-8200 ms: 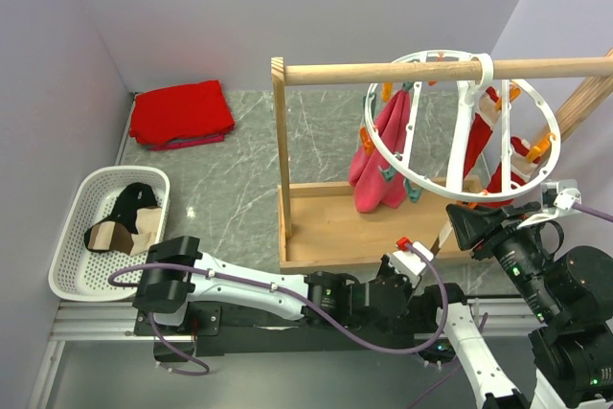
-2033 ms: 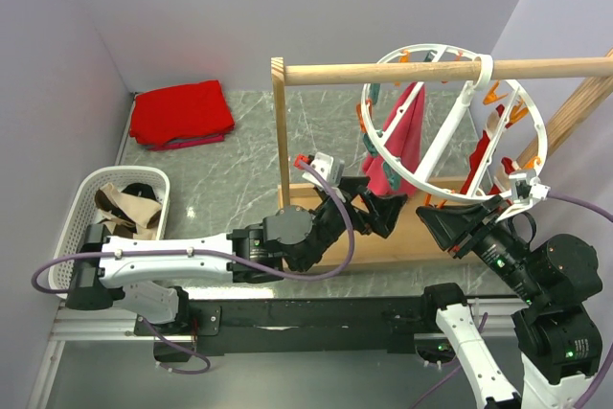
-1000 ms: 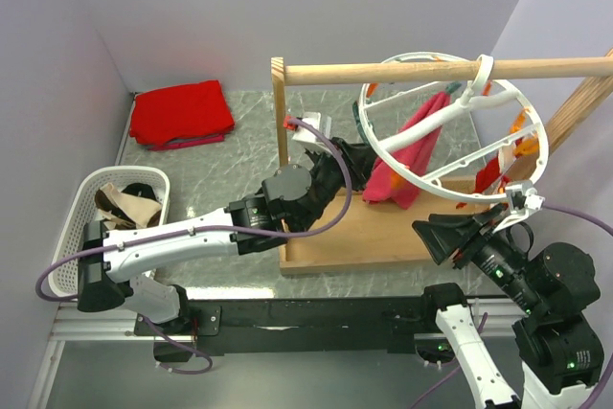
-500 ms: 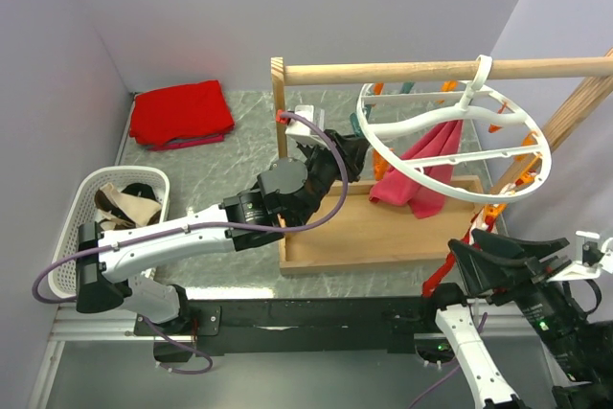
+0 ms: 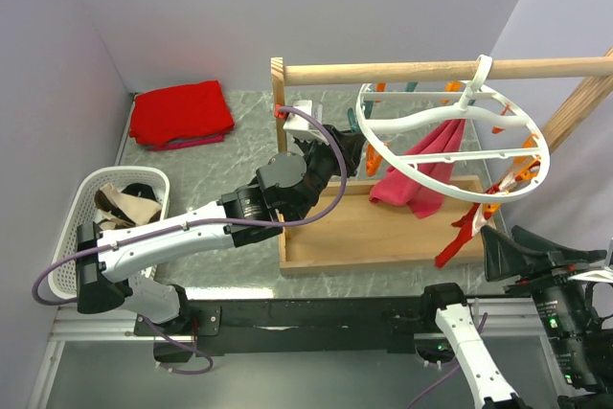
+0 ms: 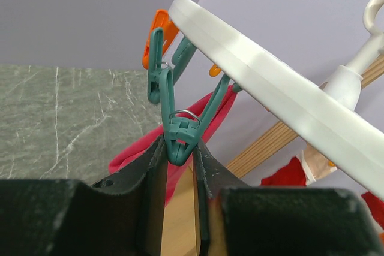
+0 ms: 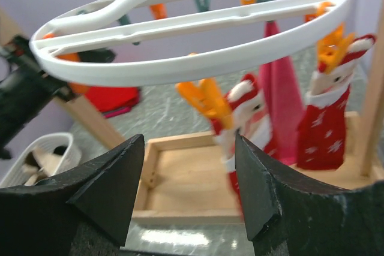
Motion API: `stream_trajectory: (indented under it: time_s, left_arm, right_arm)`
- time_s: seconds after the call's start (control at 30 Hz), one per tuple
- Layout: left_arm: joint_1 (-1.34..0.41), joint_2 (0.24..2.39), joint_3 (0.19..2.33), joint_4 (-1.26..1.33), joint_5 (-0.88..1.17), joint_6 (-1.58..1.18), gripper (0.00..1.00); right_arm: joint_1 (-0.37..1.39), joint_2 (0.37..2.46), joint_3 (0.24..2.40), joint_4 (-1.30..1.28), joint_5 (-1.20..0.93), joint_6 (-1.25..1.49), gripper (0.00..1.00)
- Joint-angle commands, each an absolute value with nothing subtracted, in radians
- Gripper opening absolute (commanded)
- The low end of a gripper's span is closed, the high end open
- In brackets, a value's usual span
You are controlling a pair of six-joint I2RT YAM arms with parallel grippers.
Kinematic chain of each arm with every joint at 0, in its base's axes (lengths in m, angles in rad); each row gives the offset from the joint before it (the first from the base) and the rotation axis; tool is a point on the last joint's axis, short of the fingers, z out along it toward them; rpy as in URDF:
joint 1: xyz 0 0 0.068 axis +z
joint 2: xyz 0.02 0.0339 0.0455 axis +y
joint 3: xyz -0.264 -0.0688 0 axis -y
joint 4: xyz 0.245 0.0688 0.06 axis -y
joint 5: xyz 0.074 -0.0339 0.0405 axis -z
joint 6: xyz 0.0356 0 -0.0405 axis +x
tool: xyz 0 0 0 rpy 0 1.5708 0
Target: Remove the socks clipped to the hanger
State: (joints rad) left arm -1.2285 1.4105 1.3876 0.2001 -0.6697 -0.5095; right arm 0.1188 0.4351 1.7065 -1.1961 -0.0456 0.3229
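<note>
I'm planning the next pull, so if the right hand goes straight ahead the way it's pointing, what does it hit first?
Probably the red-and-white fabric sock hanging from an orange plastic peg on the white plastic ring hanger, just ahead of the open right hand. Depth is hard to judge.

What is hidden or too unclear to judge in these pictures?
Left wrist: where the pink sock is clipped; the hanger covers its top.
Right wrist: the near red sock is blurred; the right tool hides its end.
Basket contents: too small to count in the top view; the tool cuts them off in the right wrist view.
</note>
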Motion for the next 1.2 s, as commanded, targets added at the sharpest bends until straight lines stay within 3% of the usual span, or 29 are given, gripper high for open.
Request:
stream_trajectory:
  time_s: [0.0, 0.4, 0.73, 0.83, 0.97, 1.03, 1.17]
  left_arm:
    - [-1.216, 1.374, 1.424, 0.195, -0.677, -0.506, 0.13]
    - [-1.21, 1.365, 1.424, 0.178, -0.638, -0.518, 0.14]
    - [-1.21, 1.35, 1.408, 0.147, -0.588, -0.531, 0.18]
    - [-1.21, 1.322, 1.378, 0.126, -0.53, -0.528, 0.28]
    - [-1.21, 1.26, 1.329, 0.075, -0.456, -0.531, 0.55]
    - [-1.21, 1.238, 1.298, 0.034, -0.421, -0.541, 0.63]
    - [-1.212, 1.163, 1.211, 0.046, -0.199, -0.534, 0.81]
  right_arm:
    - [0.141, 0.52, 1.692, -1.158, 0.095, 0.282, 0.69]
    - [0.14, 0.495, 1.551, -0.971, -0.103, 0.267, 0.68]
    - [0.141, 0.499, 1.503, -0.94, -0.104, 0.267, 0.54]
    - [0.14, 0.5, 1.503, -0.945, -0.098, 0.261, 0.5]
    - [0.141, 0.506, 1.512, -0.953, -0.092, 0.259, 0.44]
    - [0.141, 0.505, 1.509, -0.953, -0.097, 0.258, 0.43]
    - [0.141, 0.502, 1.5, -0.943, -0.112, 0.261, 0.42]
